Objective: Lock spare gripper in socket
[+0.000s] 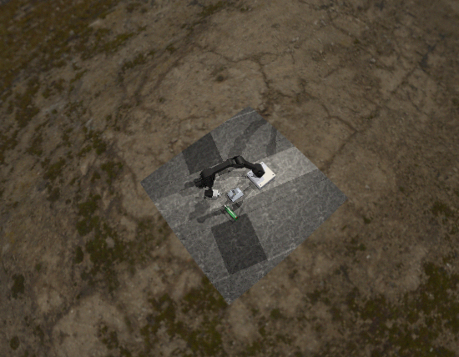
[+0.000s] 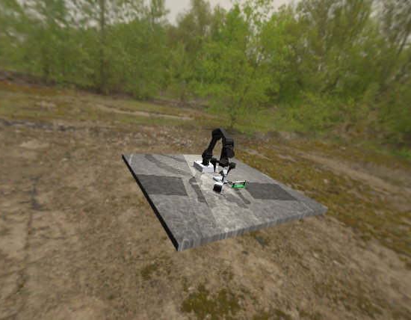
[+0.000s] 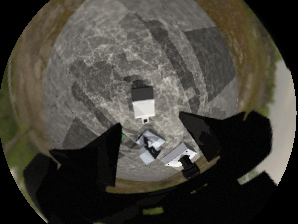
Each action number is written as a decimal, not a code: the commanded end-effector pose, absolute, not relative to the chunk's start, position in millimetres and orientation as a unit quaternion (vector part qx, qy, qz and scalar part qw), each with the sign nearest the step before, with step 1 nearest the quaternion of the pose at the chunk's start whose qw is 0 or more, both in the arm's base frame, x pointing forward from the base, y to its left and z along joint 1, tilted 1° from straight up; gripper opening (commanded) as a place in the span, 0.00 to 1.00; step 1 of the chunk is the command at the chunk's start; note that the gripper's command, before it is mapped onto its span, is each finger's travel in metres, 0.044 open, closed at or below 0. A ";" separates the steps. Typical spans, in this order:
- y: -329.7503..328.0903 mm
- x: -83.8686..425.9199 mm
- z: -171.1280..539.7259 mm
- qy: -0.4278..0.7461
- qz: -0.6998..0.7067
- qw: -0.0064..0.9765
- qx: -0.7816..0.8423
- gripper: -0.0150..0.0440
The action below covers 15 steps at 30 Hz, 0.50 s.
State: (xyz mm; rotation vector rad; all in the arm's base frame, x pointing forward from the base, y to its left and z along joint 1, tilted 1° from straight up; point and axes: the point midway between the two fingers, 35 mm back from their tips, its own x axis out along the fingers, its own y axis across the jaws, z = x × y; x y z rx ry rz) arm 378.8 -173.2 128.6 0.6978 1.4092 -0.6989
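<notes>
Grey, marbled stone patterns the counter (image 1: 292, 208) (image 2: 232, 220) (image 3: 107, 55). Black jaws (image 1: 202, 180) (image 2: 223, 164) stand spread wide, gripping nothing. The blocky black-and-white spare gripper (image 1: 212, 193) (image 2: 217, 187) (image 3: 150, 119) lies near the angular, pale grey mount (image 1: 235, 194) (image 2: 224, 175) (image 3: 150, 145), undocked. The slim lock pin (image 2: 240, 182) appears to rest along the green holder (image 1: 231, 213) (image 2: 238, 185) (image 3: 123, 136), though it is small here. No lettering is legible.

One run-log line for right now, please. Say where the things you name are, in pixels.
arm gripper (image 1: 205, 182) (image 2: 223, 170) (image 3: 150, 119): open, empty | lock pin (image 2: 239, 181): on green cradle (image 1: 231, 213) (image 2: 239, 185) (image 3: 123, 136) | spare gripper (image 1: 216, 193) (image 2: 217, 187) (image 3: 150, 119): undocked, beside mount (image 1: 235, 194) (image 2: 219, 179) (image 3: 148, 154) | remaining: dock, lock
</notes>
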 end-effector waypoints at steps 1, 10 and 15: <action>-172.9 380.1 128.1 0.614 -0.320 0.648 0.318 1.00; -174.5 383.3 97.1 0.614 -0.320 0.648 0.318 1.00; -174.2 383.7 66.9 0.614 -0.320 0.648 0.318 1.00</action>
